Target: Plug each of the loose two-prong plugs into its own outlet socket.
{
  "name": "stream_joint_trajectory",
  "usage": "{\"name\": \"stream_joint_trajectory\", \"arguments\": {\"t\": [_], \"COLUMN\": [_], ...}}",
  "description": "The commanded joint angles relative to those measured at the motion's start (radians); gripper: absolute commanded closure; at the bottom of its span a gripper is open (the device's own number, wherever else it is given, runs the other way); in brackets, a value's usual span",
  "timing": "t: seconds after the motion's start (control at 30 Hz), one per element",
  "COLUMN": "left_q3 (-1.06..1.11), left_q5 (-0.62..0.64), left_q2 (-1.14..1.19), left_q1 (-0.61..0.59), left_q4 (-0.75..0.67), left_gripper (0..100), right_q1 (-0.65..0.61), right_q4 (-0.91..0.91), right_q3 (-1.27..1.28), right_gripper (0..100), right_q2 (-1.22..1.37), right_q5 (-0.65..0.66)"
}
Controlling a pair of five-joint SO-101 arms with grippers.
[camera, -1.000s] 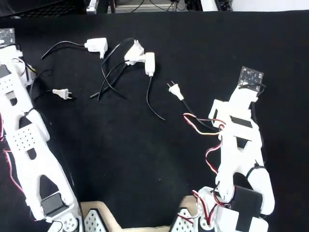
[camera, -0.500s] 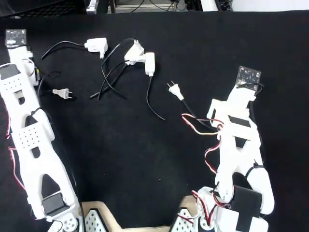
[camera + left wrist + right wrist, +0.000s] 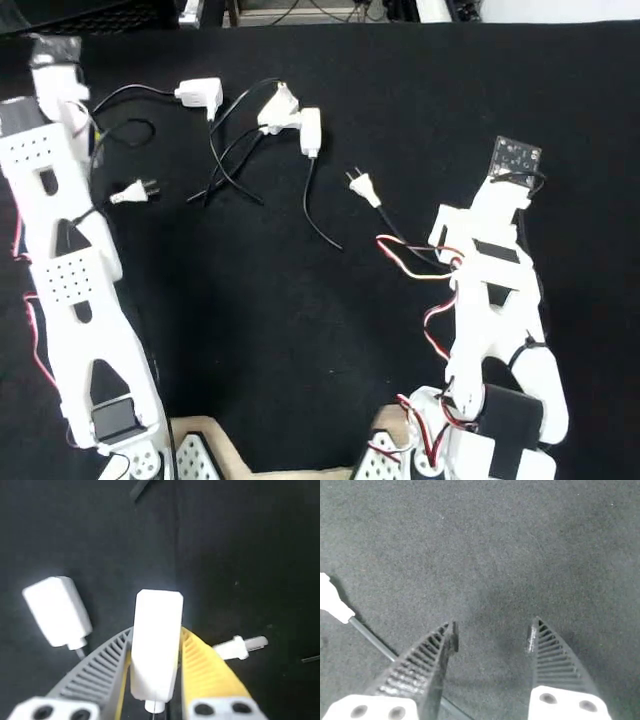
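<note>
The left gripper (image 3: 156,641) is pinching a white outlet socket (image 3: 157,612) across its flat sides, over the black cloth (image 3: 300,330). A second socket (image 3: 57,611) and a two-prong plug (image 3: 240,647) are lying just beyond it. The held socket is probably light, hard and smooth, so its springy cord may be tugging it askew. The plug looks best taken by its body, behind the prongs. The left arm is lying stretched along the table's left edge toward the far corner. The right gripper (image 3: 492,630) is hanging spread over bare cloth, near the other plug (image 3: 362,186).
</note>
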Motion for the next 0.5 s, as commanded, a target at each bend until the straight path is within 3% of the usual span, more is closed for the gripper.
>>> {"name": "stream_joint_trajectory", "arguments": {"t": [0.0,0.17,0.47], "left_q3": [-0.028,0.166,0.975], "left_q5": [-0.002,-0.002,-0.005], "left_q2": [-0.167,-0.342,-0.910], "left_q1": [-0.012,0.054,0.348], "left_q4": [0.014,0.015,-0.006], "left_gripper": [97,97,97], "right_q1": [-0.015,-0.015,-0.015], "right_q4": [-0.014,-0.014,-0.014], "right_q3": [-0.021,-0.021,-0.021], "right_gripper": [76.5,76.5,76.5], "right_q2": [-0.008,-0.008,-0.008], "right_q5": [-0.005,-0.005,-0.005]}}
